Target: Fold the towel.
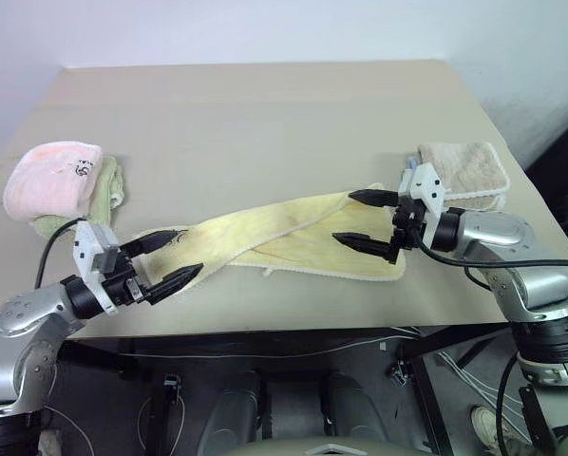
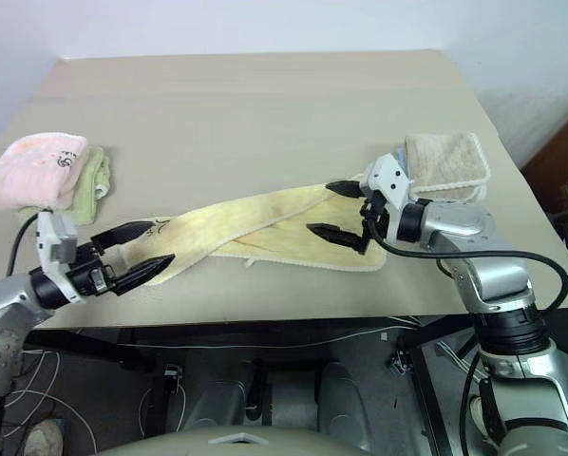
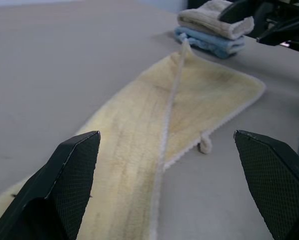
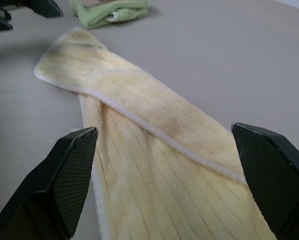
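The pale yellow towel [image 1: 284, 237] lies along the table's front in a long, twisted strip, wider at its right end, with a small white tag [image 1: 268, 271] at its front hem. My left gripper [image 1: 170, 256] hovers open at the strip's left end, its fingers apart on either side of the cloth. At the right end my right gripper [image 1: 365, 220] is open too, with its fingers spread just above the towel [image 4: 159, 150]. Neither gripper holds any cloth. The hem [image 3: 169, 115] runs down the strip's middle where it is folded over.
A pink folded towel [image 1: 54, 178] sits on a light green one [image 1: 108, 185] at the table's left edge. A beige folded towel [image 1: 464, 171] lies on a blue one [image 3: 209, 42] at the right edge. The beige table [image 1: 265, 114] stretches away behind the strip.
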### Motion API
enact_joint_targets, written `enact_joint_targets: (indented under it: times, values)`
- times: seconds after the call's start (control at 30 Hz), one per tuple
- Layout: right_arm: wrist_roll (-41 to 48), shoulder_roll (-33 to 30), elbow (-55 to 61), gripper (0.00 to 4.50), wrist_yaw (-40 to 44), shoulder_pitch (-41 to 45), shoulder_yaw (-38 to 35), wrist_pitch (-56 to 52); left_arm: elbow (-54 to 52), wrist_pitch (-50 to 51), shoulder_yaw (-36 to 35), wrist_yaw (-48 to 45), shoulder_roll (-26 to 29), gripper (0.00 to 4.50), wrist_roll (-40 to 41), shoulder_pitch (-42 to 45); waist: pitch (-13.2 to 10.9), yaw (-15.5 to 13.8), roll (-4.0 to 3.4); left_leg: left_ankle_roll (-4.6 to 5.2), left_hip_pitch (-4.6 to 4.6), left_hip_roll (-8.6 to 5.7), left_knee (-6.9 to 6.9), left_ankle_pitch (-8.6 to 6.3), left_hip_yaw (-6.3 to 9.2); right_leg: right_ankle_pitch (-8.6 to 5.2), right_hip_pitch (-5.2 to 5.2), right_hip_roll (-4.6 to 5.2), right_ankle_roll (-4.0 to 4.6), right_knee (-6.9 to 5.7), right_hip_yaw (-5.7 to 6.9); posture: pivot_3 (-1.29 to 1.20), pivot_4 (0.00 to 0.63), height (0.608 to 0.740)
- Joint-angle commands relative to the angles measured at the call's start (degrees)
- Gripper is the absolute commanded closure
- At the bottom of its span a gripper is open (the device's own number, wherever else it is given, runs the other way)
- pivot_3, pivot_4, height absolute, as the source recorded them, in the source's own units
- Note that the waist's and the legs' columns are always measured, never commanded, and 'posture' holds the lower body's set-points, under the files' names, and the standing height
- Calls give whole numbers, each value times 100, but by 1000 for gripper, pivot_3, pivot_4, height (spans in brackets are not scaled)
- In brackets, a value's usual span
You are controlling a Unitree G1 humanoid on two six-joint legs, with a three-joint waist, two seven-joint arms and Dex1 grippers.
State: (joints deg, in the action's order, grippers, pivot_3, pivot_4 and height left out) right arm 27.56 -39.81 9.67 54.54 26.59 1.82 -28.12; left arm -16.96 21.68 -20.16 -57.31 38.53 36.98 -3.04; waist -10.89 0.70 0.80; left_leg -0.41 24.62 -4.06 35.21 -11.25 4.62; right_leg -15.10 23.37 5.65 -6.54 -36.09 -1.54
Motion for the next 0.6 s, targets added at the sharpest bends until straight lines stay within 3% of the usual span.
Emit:
enact_joint_targets:
  times: [0.03,0.27,0.47,0.6]
  values:
    - [-124,74,-66,0,92,195,7,250,-91,-244,118,-29,-12,35,-90,74,0,-5,0,0,-1,0,0,0,0,0,0,1,0,0,-1,0,150,740]
    - [-219,230,-302,0,-20,383,-79,234,108,-374,407,-8,-148,35,-157,394,0,-9,0,0,-4,-1,1,0,0,0,-3,0,0,-1,0,0,150,740]
    - [-882,180,-1212,0,-253,904,148,171,291,-570,649,-82,-208,35,-283,539,0,6,-1,-1,-8,-3,1,1,-2,1,-5,0,-1,-2,-1,0,150,740]
    - [-1157,-3,-1964,0,247,1292,262,558,362,-681,866,-51,-311,35,-403,675,-1,0,-2,-1,-9,-2,-1,2,-2,2,-4,-3,-3,-3,-1,0,150,740]
